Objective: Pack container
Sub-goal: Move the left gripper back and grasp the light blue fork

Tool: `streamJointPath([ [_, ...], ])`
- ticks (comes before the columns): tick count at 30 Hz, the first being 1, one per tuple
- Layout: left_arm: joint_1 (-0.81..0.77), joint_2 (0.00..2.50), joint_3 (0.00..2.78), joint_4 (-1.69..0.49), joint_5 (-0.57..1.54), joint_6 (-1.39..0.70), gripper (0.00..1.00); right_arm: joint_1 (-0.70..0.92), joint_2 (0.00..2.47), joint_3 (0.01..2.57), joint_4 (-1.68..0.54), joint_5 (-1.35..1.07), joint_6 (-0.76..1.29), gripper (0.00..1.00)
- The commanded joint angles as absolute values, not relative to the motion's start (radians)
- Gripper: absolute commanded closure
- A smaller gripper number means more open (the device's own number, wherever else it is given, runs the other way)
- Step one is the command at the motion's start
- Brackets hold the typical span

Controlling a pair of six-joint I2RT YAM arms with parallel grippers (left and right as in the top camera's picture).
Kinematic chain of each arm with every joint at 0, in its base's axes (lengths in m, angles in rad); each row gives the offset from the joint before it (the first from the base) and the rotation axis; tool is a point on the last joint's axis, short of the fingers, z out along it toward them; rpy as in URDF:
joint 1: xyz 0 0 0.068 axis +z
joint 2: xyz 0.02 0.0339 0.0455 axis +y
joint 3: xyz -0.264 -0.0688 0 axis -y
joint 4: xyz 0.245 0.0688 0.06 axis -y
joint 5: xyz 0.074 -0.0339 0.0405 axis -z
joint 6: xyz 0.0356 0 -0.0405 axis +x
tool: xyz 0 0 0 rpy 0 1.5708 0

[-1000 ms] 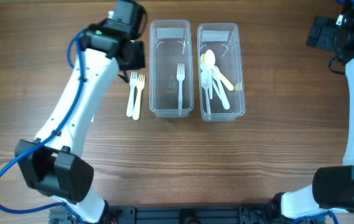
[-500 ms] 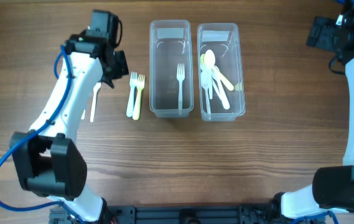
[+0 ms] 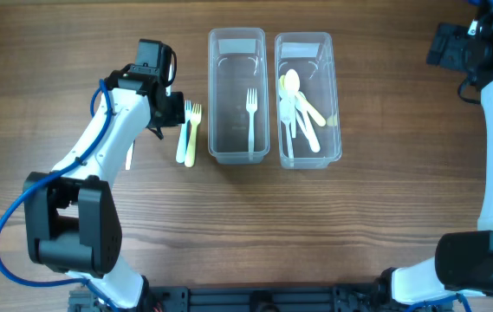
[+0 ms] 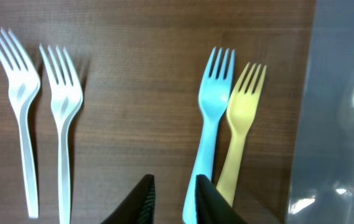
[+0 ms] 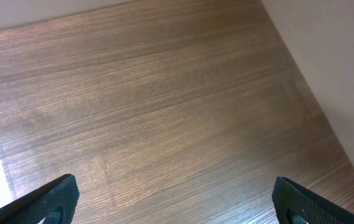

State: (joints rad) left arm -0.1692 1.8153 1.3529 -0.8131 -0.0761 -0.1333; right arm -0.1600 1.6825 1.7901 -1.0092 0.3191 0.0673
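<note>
Two clear containers stand side by side. The left container (image 3: 236,52) holds one white fork (image 3: 250,117); the right container (image 3: 308,52) holds several pale spoons (image 3: 298,104). A blue fork (image 4: 213,118) and a yellow fork (image 4: 242,124) lie just left of the left container, with two white forks (image 4: 24,112) further left. My left gripper (image 4: 175,199) hovers over the blue fork's handle, jaws narrowly apart, the handle on the table well below the fingers. It shows in the overhead view (image 3: 172,108). My right gripper (image 5: 177,199) is wide open and empty over bare wood, far right (image 3: 454,48).
The left container's clear wall (image 4: 338,124) is close to the right of the yellow fork. In the overhead view the white forks (image 3: 129,156) are mostly hidden under my left arm. A pale wall edge (image 5: 326,56) borders the table at the right.
My left gripper swung left away from the left container, then came back right and down over the blue and yellow forks. The right arm has not moved.
</note>
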Motion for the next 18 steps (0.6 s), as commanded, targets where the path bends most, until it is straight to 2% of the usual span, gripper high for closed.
streamJointPath([
  [1, -0.173, 1.827, 1.343, -0.783, -0.03, -0.082, 0.84, -0.159, 1.687, 1.798, -1.007, 0.336, 0.079, 0.0],
  [5, -0.173, 1.847, 1.343, -0.777, 0.001, -0.082, 0.81, -0.159, 1.687, 1.798, -1.007, 0.336, 0.079, 0.0],
  [18, -0.173, 1.954, 1.343, -0.769, 0.011, -0.081, 0.79, -0.159, 1.687, 1.798, -1.007, 0.336, 0.078, 0.0],
])
